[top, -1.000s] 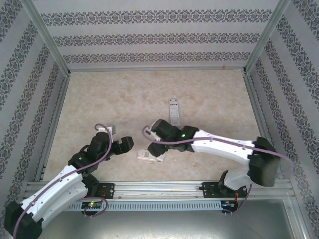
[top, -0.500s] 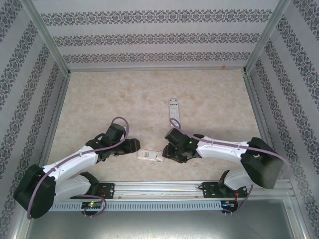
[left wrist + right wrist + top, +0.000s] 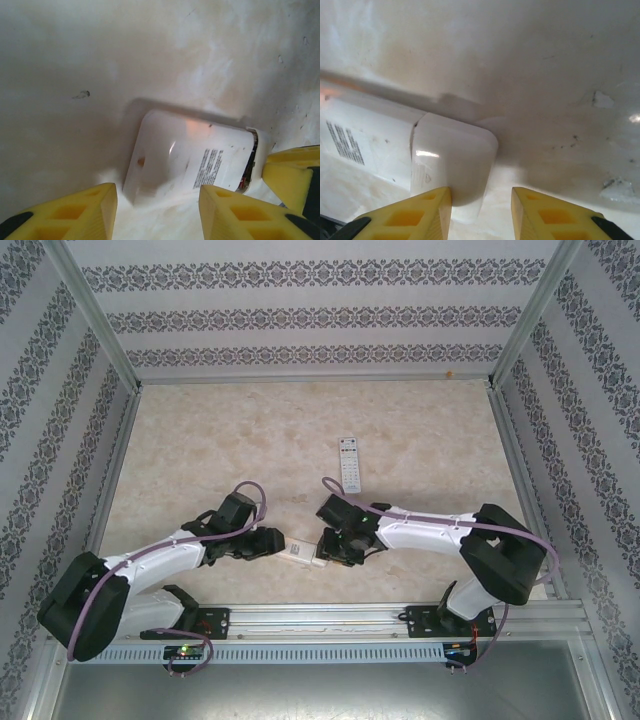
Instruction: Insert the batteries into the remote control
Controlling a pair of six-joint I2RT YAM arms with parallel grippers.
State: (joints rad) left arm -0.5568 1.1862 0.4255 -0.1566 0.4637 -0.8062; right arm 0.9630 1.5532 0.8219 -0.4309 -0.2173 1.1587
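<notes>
While the remote control (image 3: 301,554) lies back-up between the left gripper (image 3: 273,543) and right gripper (image 3: 329,546) — both open — it looks light, stiff and slick, best pinched across its long edges.

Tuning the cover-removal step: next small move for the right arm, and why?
Probably shift the right gripper sideways to centre on the battery cover before closing. Its jaws are open, but the cover sits by one finger, not between both. A gap shows between cover and the face-down remote, with the open left gripper at its other end.
</notes>
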